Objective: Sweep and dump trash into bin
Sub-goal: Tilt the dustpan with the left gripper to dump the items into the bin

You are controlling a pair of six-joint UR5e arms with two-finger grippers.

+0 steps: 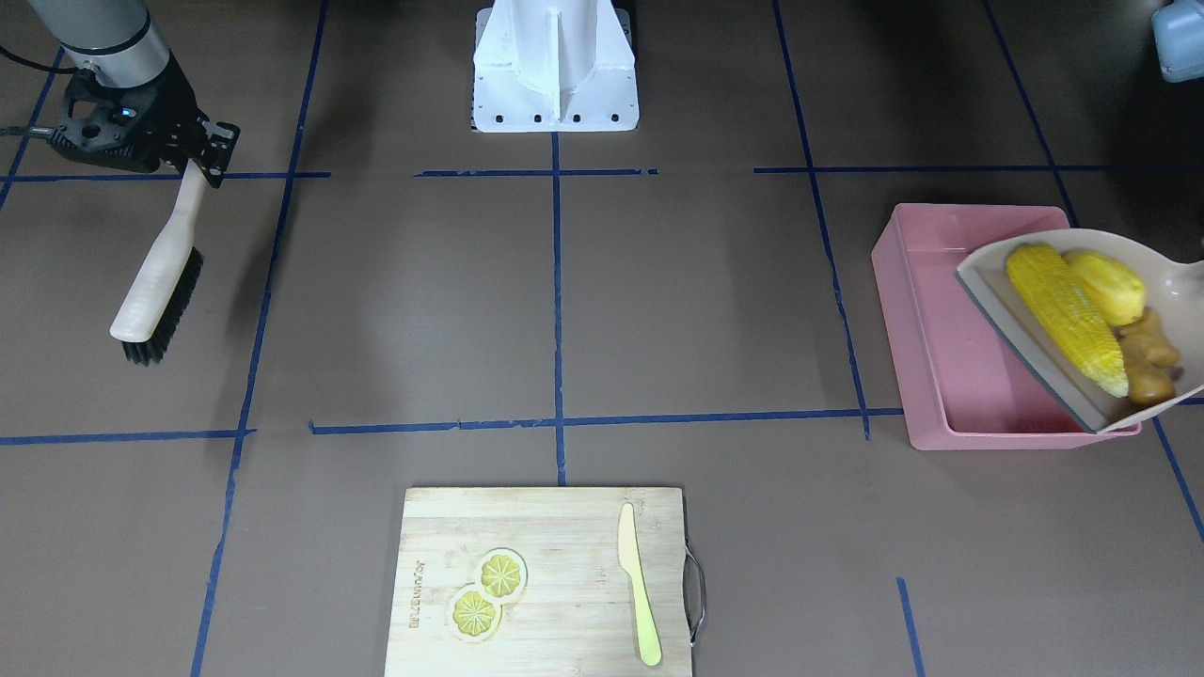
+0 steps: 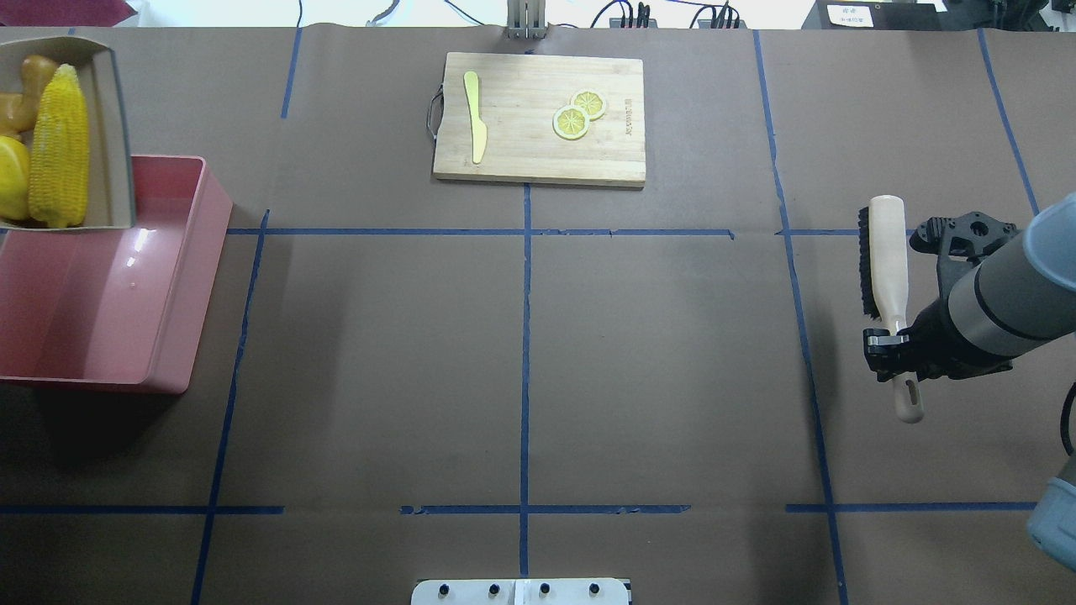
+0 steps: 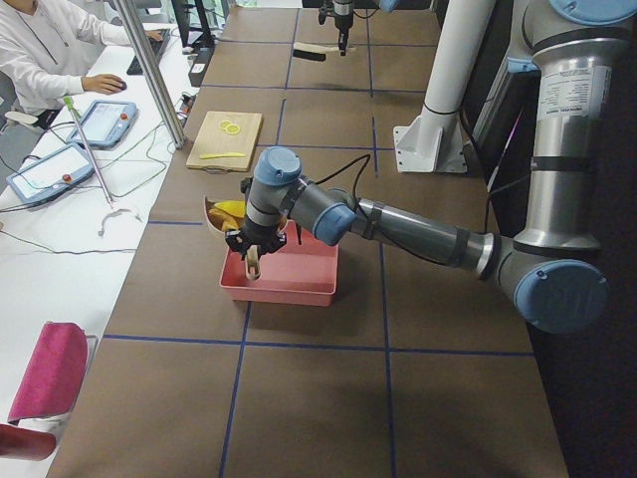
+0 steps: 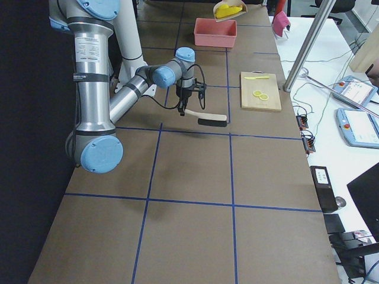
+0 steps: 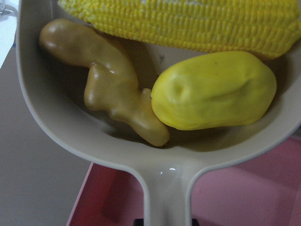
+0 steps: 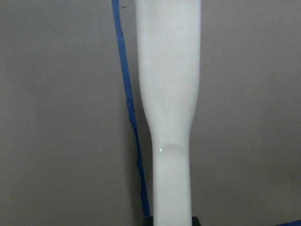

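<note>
My left arm (image 3: 398,224) stretches far out, left gripper (image 3: 251,245) closed round the dustpan (image 1: 1176,282) handle. My right gripper (image 2: 891,340) points down, pinching the brush (image 2: 887,252) handle.

I work in a robotics lab: my table (image 2: 672,378) is papered brown and marked into squares with blue tape (image 2: 524,378). At the upper left of the left side view an operator (image 3: 40,55) sits at a white bench (image 3: 60,289) with teach pendants (image 3: 105,121) lying on it.

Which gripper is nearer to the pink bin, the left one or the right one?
Left. The left gripper holds the dustpan over the bin. The right gripper, holding the brush, is at the other end of the table, well away from it.
</note>
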